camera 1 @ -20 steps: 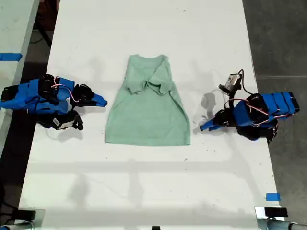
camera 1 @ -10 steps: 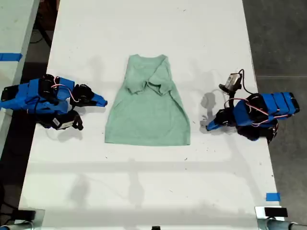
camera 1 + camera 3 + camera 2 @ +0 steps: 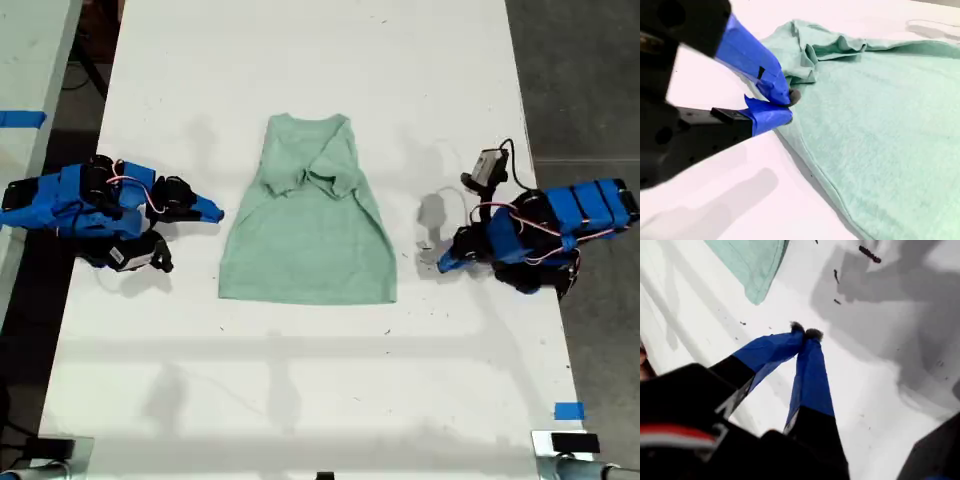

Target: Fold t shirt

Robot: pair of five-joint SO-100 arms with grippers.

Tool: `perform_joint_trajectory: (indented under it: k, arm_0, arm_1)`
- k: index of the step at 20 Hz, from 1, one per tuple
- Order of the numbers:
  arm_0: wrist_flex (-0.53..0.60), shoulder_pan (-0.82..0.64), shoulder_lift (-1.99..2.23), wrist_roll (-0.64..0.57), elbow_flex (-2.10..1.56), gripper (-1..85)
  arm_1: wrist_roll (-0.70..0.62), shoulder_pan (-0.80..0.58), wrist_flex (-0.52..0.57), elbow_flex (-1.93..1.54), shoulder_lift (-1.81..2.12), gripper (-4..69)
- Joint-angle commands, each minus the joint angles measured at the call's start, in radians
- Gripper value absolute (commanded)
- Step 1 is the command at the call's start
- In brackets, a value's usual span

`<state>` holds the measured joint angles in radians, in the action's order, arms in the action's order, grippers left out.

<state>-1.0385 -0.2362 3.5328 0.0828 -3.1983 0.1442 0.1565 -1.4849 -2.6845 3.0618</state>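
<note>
While the t shirt (image 3: 309, 216) lies flat in the middle of the white table (image 3: 300, 400), both sleeves already folded inward across the chest, one arm is seen pulling back. My first gripper (image 3: 446, 262), at the exterior view's right, is now further from the hem corner than in the earlier pictures, where its tip was nearer the cloth. Its jaws are pressed together on nothing, the tips touching above bare table in the first wrist view (image 3: 806, 333). My second gripper (image 3: 212, 212), at the exterior view's left, is unmoved; its jaws are nearly closed and empty just beside the shirt's edge (image 3: 785, 106). The sleeve stage is judged complete, and the bottom-to-top fold remains to be made.
</note>
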Motion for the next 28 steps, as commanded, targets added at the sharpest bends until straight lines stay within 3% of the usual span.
perform_joint_trajectory:
  k: [1,4,6,11,16,18,23,28]
  arm_0:
    - [0.008,0.02,0.005,-0.006,-0.023,1.0]
    - [0.008,0.023,0.005,-0.006,-0.023,0.8]
    - [0.008,0.023,0.005,-0.006,-0.023,0.8]
    - [0.008,0.026,0.005,-0.006,-0.023,0.5]
    - [0.008,0.026,0.005,-0.006,-0.023,0.5]
    - [0.008,0.029,0.005,-0.006,-0.023,0.4]
    - [0.008,0.029,0.005,-0.006,-0.023,0.2]
    - [0.008,0.028,0.005,-0.006,-0.023,0.2]
  arm_1:
    - [-0.011,-0.008,-0.075,0.471,-0.509,0.7]
    - [0.011,-0.02,-0.215,0.85,-0.824,0.6]
    - [0.051,-0.026,-0.227,0.946,-0.939,0.5]
    - [0.126,0.008,-0.008,0.925,-1.123,2.1]
    - [0.258,0.097,0.078,0.9,-1.235,23.5]
    - [0.239,0.117,0.16,0.859,-1.236,32.4]
    - [0.291,0.153,0.339,0.676,-1.236,28.7]
    - [0.25,0.126,0.445,0.578,-1.235,25.8]
